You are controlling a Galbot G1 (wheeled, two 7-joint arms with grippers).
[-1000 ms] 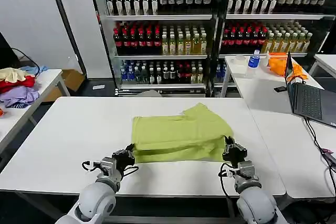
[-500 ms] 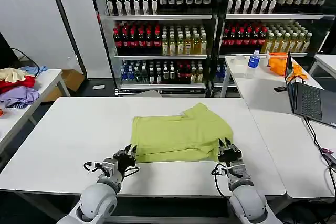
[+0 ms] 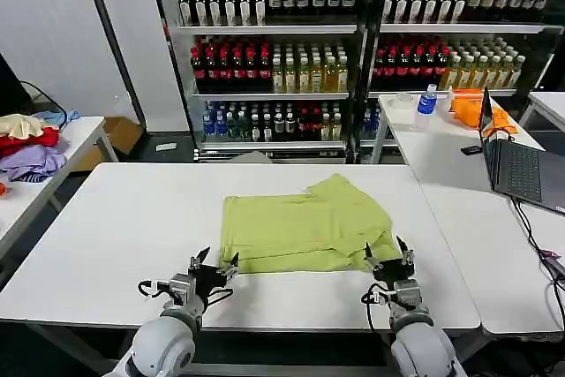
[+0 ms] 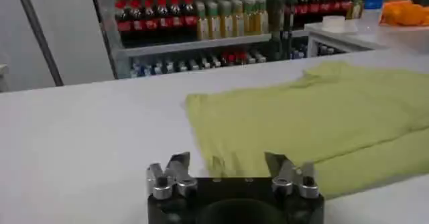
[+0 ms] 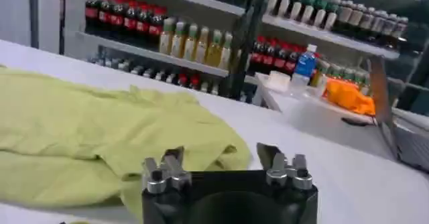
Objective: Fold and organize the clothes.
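Both my left gripper (image 3: 214, 264) and right gripper (image 3: 386, 256) sit spread, the T-shirt (image 3: 305, 225) just ahead, its long axis running across between them.

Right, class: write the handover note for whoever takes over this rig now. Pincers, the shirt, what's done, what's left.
Left pincer: open, holding nothing, just off the near left corner of the T-shirt.
Right pincer: open, holding nothing, at the near right corner.
T-shirt: lies mid-table, folded over once, with a doubled near edge and one sleeve poking out at the far side.
Done: first fold laid down and released.
Left: probably further folds to make it compact, then set it neatly in place.
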